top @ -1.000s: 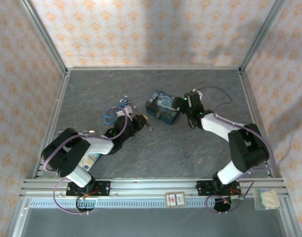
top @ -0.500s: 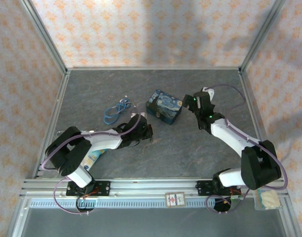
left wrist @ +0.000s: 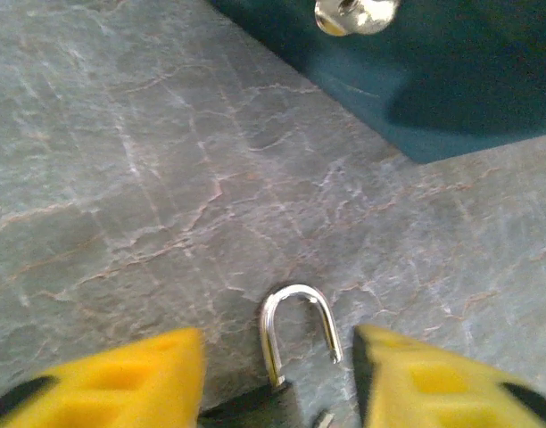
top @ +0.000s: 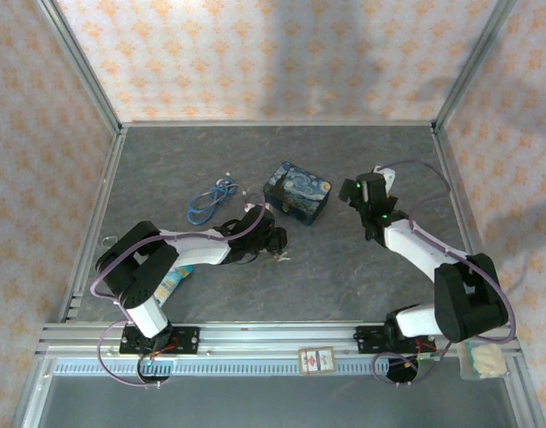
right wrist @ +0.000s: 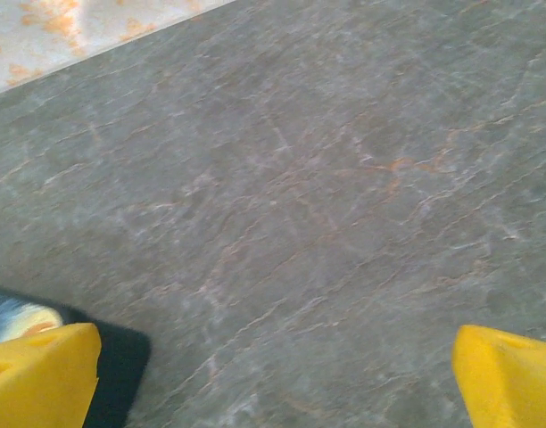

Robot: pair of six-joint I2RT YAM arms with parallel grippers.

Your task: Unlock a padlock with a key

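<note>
Half a second before, your left arm ended a little farther left. It had since slid right and slightly nearer, with the left fingers [left wrist: 121, 374] stopping just near of the painted tin [top: 297, 191]. Over the same interval your right arm's wrist drifted a touch to the right, away from the tin. The tin itself and the blue cable [top: 206, 203] stayed where they had been on the surface [top: 344, 267].

Your left arm lay low. Its elbow was folded back above its base at the near left, and the forearm ran rightward across the surface. From its wrist, the left fingers were spread apart with the padlock [left wrist: 268, 339] lying on the surface between them. Neither finger clearly touched it. The black body sat at the lower edge of that view, and the shackle arched away toward the tin's dark blue wall. The shackle's right leg seemed to end clear of the body. A silvery scrap [left wrist: 323, 419] showed just right of the body, but too little of it showed to say what it was.

Your right arm rose from its base at the near right and bent at the elbow, and its forearm reached far and left. The right fingers [right wrist: 41, 374] were released and wide apart over bare surface, holding nothing.
</note>
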